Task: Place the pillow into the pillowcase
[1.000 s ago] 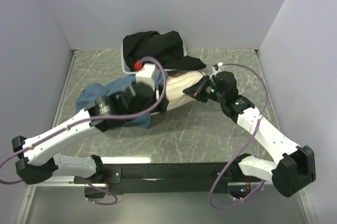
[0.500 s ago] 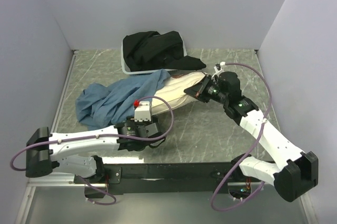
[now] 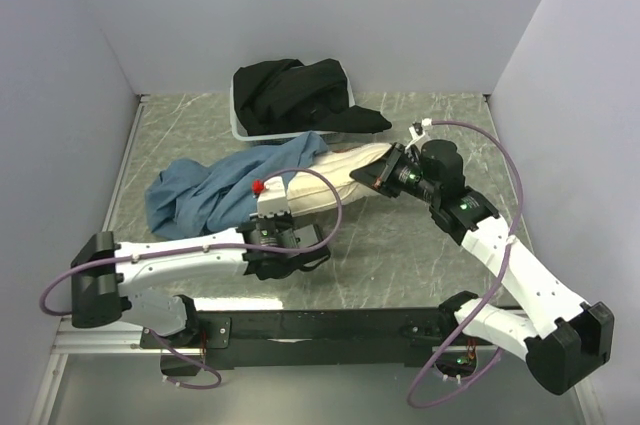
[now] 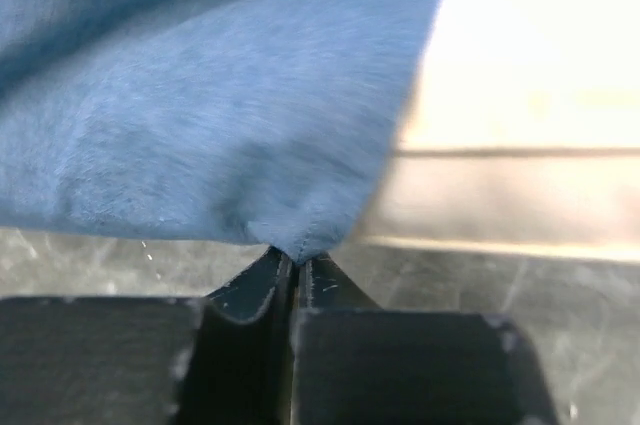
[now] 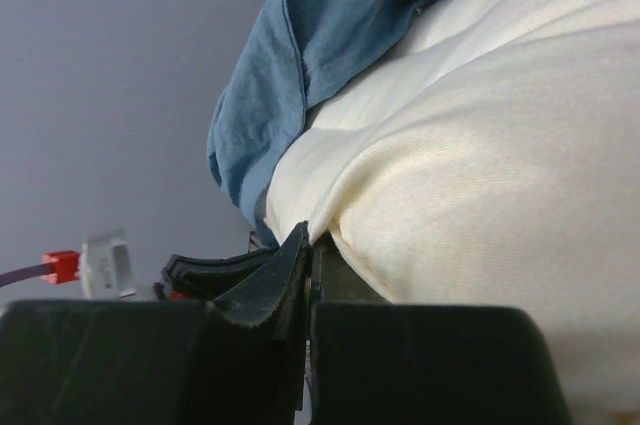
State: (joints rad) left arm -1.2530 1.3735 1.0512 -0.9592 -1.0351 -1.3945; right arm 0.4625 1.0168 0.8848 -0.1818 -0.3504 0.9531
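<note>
pillow (image 3: 345, 167): lies slantwise in the middle of the desk (image 3: 400, 255), running from near-left to far-right. Shows its cream near side and right end only, the rest being under blue fabric.

pillowcase (image 3: 215, 190): sprawls crumpled to the left of the pillow and drapes over its left and far parts. Cannot tell whether any of the pillow sits inside. Ends well short of the left wall (image 3: 70, 125) and comes up just beside the front rim of the bin (image 3: 237, 125) at the back. In the left wrist view, hangs as a blue sheet with one edge slanting across the cream cushion behind it.

left end effector (image 4: 295, 263): closed, pinching a low corner of the pillowcase at its near edge, with the fabric tip caught right between the jaws and bare desk beneath.

right end effector (image 5: 308, 243): closed on the pillow's seamed edge at the far-right end, jaws pressed together with the cream rim nipped between.

black cloth (image 3: 300, 90): heaps in the bin against the back wall, apart from both arms.

Open room: bare desk along the whole near strip in front of the pillow. More of it to the right between the right arm and the right wall, and at the far-left corner beside the bin.
</note>
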